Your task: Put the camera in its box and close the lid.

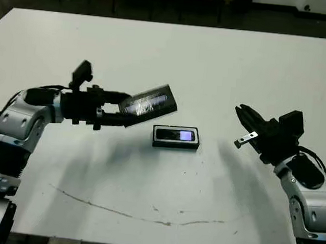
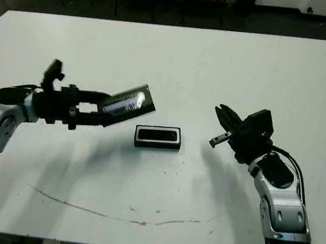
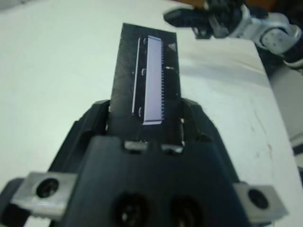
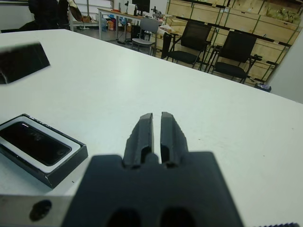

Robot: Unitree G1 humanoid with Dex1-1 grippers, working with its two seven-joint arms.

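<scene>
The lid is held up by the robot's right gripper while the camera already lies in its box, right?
Not quite: the left gripper holds the lid above the table, as the left eye view shows. The right gripper is shut and holds nothing. The camera does lie in its box.

White table (image 1: 215, 63), 2 black chairs (image 4: 191, 40), a grey one and wooden crates (image 4: 265, 26) beyond
</scene>
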